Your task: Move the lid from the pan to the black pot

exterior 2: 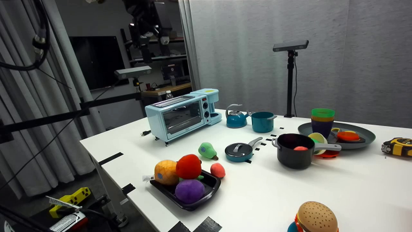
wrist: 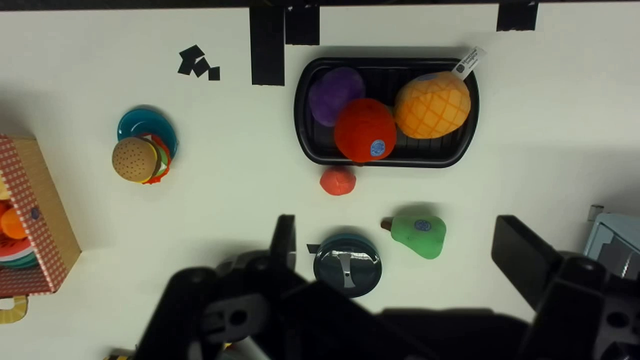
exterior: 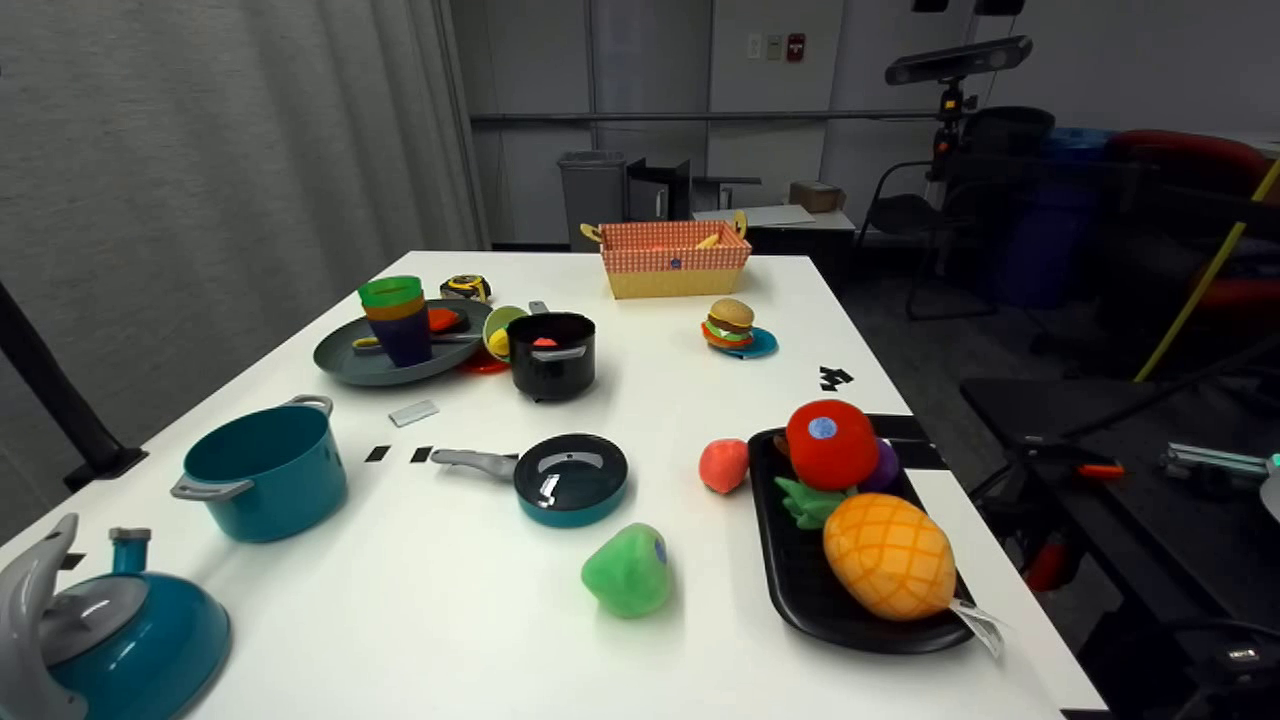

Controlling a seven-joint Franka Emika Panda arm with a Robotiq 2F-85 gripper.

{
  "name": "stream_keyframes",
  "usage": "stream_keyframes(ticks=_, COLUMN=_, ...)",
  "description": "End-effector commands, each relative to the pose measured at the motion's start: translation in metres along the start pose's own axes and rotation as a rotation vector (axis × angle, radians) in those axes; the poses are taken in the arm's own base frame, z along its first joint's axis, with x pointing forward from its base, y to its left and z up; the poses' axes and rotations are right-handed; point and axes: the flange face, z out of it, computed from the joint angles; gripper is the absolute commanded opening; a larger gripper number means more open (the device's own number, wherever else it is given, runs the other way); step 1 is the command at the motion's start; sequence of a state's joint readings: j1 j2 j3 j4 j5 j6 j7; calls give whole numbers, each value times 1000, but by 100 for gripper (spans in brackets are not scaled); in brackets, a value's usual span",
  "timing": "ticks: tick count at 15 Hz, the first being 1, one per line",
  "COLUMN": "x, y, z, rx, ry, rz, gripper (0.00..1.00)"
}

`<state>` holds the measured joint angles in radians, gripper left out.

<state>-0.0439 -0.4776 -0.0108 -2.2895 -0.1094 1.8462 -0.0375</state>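
One lid concerns me: it sits level on the small teal pan, well in from every edge of the table, roughly midway between the edge beside the black tray and the opposite edge by the curtain. The black pot stands uncovered, farther toward the edge nearest the basket.

My end effector hangs high over the table, fingers spread wide, nothing pinched between them. I expect the lid to be light and stiff like a toy, and its shiny top to be slippery. Its rim lies too close to the pan's for me to hook, so I would take the pale grip across its middle. In the wrist view that grip runs nearly square to the closing direction, so I judge little wrist turn is needed. It looks narrow and low; I'd centre on it and squeeze firmly, since nothing seems fragile. An off-centre pinch could let the lid tip, and pressing down could skid the light pan toward the tray's edge.
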Motion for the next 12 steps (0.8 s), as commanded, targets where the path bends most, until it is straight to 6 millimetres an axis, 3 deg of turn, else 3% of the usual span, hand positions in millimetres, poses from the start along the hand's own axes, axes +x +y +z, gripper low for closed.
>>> stream_keyframes(ticks=1, x=0, y=0, z=0, rx=0, ry=-1, rz=0, gripper=100)
stream_keyframes(ticks=12, x=1, y=1, z=2, rx=-18, ry=-5, rz=-7, gripper=100)
